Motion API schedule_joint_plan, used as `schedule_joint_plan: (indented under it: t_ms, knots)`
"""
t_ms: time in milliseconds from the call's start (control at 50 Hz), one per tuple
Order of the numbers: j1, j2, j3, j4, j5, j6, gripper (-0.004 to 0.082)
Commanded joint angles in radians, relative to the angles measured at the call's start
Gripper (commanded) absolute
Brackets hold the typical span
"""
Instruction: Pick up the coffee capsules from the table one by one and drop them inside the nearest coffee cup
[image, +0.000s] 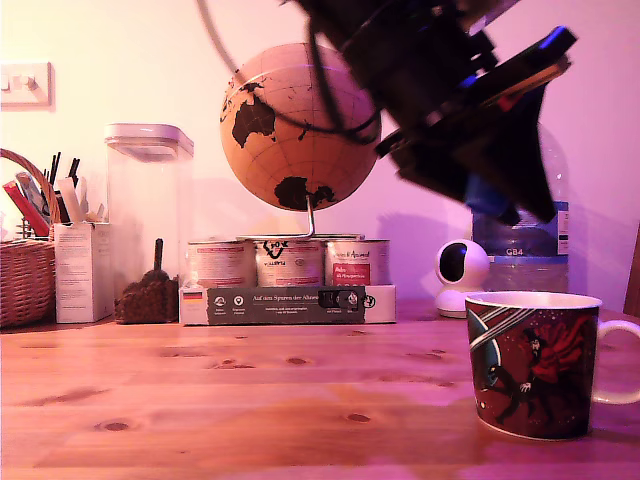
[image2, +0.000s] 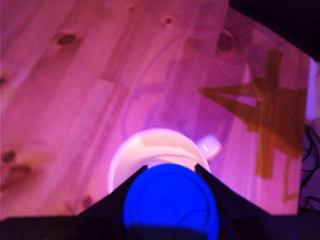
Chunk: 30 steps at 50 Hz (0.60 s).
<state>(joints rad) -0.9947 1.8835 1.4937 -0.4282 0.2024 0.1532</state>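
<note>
A solid-blue coffee capsule (image2: 171, 204) sits between the black fingers (image2: 120, 197) of my gripper (image2: 171, 200), which is shut on it. Directly beneath it in the wrist view lies the white rim of the coffee cup (image2: 150, 150), handle to one side. In the exterior view the dark printed cup (image: 532, 365) stands on the pine table (image: 250, 400) at the exterior view's right, and my gripper (image: 505, 205) hangs high above it; a sliver of blue capsule (image: 490, 200) shows at the jaws.
At the back of the table stand a globe (image: 297, 125), three tins (image: 288, 262) on a box, a clear container (image: 149, 220), a wicker basket (image: 22, 270), a small white camera (image: 462, 275) and a water bottle (image: 520, 245). Shadows lie on the wood.
</note>
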Motion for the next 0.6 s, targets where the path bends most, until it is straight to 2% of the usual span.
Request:
schedule_joint_plan:
  t_ms: [0, 240, 580]
  knots:
    - [-0.007, 0.055, 0.026, -0.023, -0.002, 0.016, 0.0214]
    - [-0.007, 0.145, 0.122, -0.111, -0.002, 0.031, 0.0214]
    - [-0.008, 0.182, 0.128, -0.147, -0.002, 0.031, 0.0214]
